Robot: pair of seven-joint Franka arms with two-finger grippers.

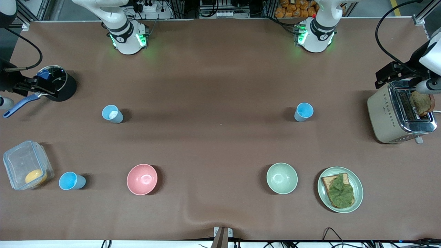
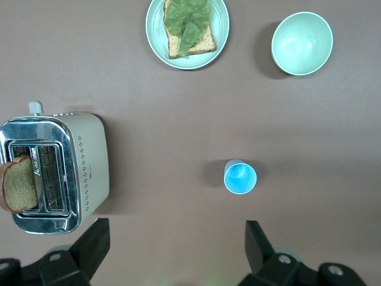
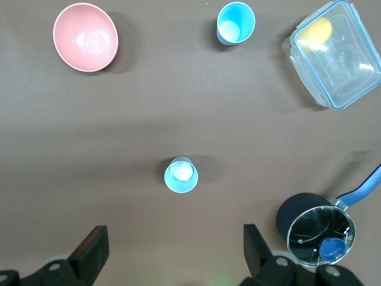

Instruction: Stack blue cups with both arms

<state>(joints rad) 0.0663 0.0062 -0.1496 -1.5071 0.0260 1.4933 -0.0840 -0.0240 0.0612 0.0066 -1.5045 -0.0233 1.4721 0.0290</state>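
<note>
Three blue cups stand upright on the brown table. A paler cup [image 1: 112, 114] [image 3: 180, 174] with a whitish inner bottom is toward the right arm's end. A second cup [image 1: 71, 181] [image 3: 236, 22] stands nearer the front camera, beside a clear box. The third cup [image 1: 304, 112] [image 2: 240, 177] is toward the left arm's end. My right gripper [image 3: 174, 232] hangs high and open over bare table between the paler cup and its base. My left gripper [image 2: 177, 229] hangs high and open over bare table near the third cup. Neither holds anything.
A pink bowl [image 1: 142, 179] and a pale green bowl [image 1: 281, 178] sit nearer the front camera. A plate [image 1: 358, 193] with toast, a toaster [image 1: 386, 113] holding bread, a black pot [image 1: 67, 89] with a glass lid and a clear box [image 1: 20, 162] stand toward the table's ends.
</note>
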